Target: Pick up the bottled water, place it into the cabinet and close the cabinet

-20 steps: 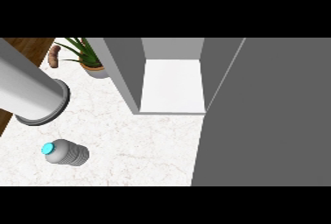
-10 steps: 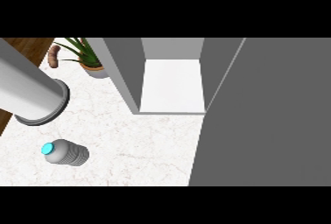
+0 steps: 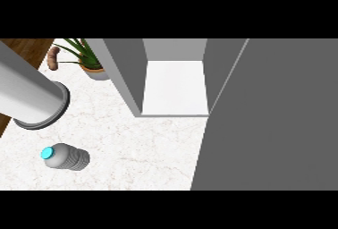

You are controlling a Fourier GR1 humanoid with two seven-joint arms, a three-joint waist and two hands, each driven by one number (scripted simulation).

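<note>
bottled water (image 3: 64,157) upright on counter (image 3: 145,147), untouched; cabinet (image 3: 175,87) open for loading; hands unseen, fingers can't tell.

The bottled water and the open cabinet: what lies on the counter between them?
Nothing. In the head view, only bare marble counter lies between the bottled water and the cabinet.

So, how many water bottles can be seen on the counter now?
1. The water bottle stands on the counter near the lower left, left of the open cabinet. The cabinet door may hide others.
</note>
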